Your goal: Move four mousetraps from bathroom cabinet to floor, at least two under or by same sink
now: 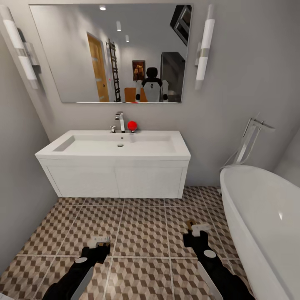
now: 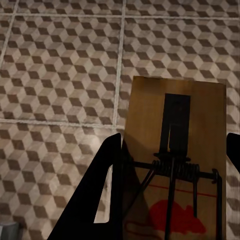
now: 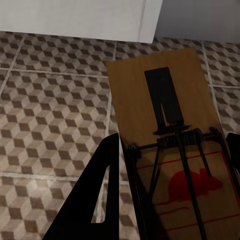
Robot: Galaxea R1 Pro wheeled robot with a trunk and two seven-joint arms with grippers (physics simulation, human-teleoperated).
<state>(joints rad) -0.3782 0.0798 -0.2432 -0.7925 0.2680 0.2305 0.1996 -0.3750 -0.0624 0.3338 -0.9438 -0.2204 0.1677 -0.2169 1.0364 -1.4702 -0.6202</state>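
The chief risk, as I judge it, is letting go from too high: both traps are carried above the bathroom floor (image 1: 141,233), and a light flat board dropped from the air could flip, skid across the tiles, or land well away from the sink (image 1: 114,160). A second risk is releasing here, short of the basin, where neither board would count as under or directly beside it; the claws sit a couple of tile rows back from the white front of the sink. On the right side the bathtub (image 1: 266,216) is close to the arm, so a wide swing could knock against its rim.

The left claw (image 2: 172,165) is clamped on a mousetrap (image 2: 175,130): the tan board stands between the two dark fingers and juts forward beyond their tips, its spring and wire bar lying right at the fingertips and a red printed mark nearer the palm. The right claw (image 3: 172,160) is clamped on a second mousetrap (image 3: 165,115) in the same manner, its board pushing out ahead of the tips toward the lower corner of the sink unit. In the head view the left claw (image 1: 101,241) and right claw (image 1: 196,230) both hang over patterned tiles, the sink ahead of them and the tub off to the right claw's outer side
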